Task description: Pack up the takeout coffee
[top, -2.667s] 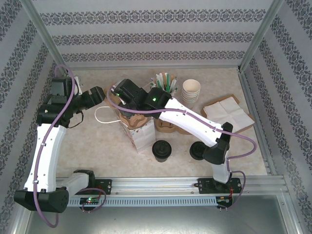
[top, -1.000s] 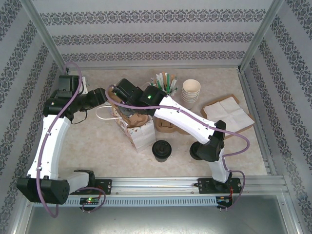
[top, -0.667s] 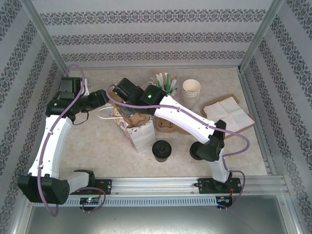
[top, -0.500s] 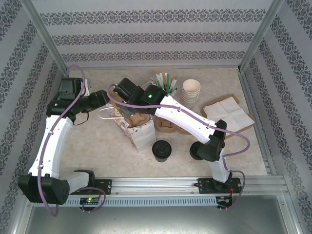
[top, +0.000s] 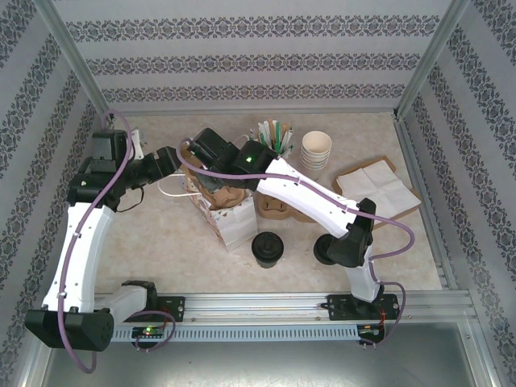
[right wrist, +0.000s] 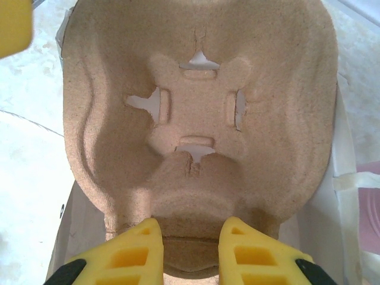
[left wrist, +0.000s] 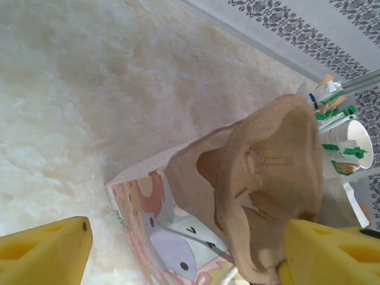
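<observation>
Two coffees: the left takeout coffee [top: 268,248] and the right takeout coffee [top: 325,248] stand upright on the table [top: 161,242] near its front edge, black lids on. The right one is partly hidden behind the right arm's elbow.
Change from half a second ago: the left arm's wrist has shifted a little to the left, away from the bag. The right arm, the carrier, the bag and both coffees sit where they were.
Left gripper [left wrist: 189,237]: its jaws stand wide apart and grip nothing. In the left wrist view the mouth of the paper bag [left wrist: 148,208] lies beyond and between the yellow fingers [left wrist: 44,249].
Right gripper [right wrist: 190,234]: closed on the middle of the brown cardboard cup carrier [right wrist: 202,119], pinching it between both pads.
Carrier: it lies tilted in the bag's open mouth, its lower part inside and its top sticking out.
Coffees relative to the grippers: both are on the near side of the bag, well apart from either gripper, which are at the bag's far, open end. The left coffee is just beside the bag's near corner.
Back of table: a stack of white cups [top: 316,149] and folded napkins [top: 375,185] lie to the right of the bag.
</observation>
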Robot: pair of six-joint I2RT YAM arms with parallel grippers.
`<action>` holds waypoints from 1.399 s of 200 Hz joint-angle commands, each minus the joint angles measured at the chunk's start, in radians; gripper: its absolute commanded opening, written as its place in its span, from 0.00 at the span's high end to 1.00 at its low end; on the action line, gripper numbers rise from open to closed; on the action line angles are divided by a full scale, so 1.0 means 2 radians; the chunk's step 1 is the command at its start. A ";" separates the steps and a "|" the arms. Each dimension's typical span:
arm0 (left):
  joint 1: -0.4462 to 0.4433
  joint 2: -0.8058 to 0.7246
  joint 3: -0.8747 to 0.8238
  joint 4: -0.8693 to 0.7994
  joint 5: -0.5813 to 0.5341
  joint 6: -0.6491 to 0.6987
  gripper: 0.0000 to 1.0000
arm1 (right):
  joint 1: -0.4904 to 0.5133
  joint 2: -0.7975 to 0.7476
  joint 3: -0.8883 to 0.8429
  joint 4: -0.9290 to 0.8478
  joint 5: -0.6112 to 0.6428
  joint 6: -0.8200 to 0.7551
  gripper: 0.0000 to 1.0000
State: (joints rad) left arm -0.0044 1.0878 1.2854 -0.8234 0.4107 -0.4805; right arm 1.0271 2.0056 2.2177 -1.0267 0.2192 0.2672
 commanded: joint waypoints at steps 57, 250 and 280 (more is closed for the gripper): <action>0.003 -0.058 -0.025 -0.039 0.005 -0.010 0.43 | -0.005 -0.023 -0.008 0.009 0.004 0.006 0.81; 0.003 -0.098 -0.059 -0.050 0.028 -0.027 0.97 | -0.007 -0.065 -0.061 0.019 0.019 0.028 0.81; 0.003 -0.104 -0.060 -0.051 0.028 -0.034 0.97 | -0.007 -0.066 -0.072 0.016 0.021 0.031 0.82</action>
State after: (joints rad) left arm -0.0044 0.9020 1.1736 -0.8898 0.4805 -0.5323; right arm 1.0229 1.9079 2.0998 -0.9916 0.2314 0.3092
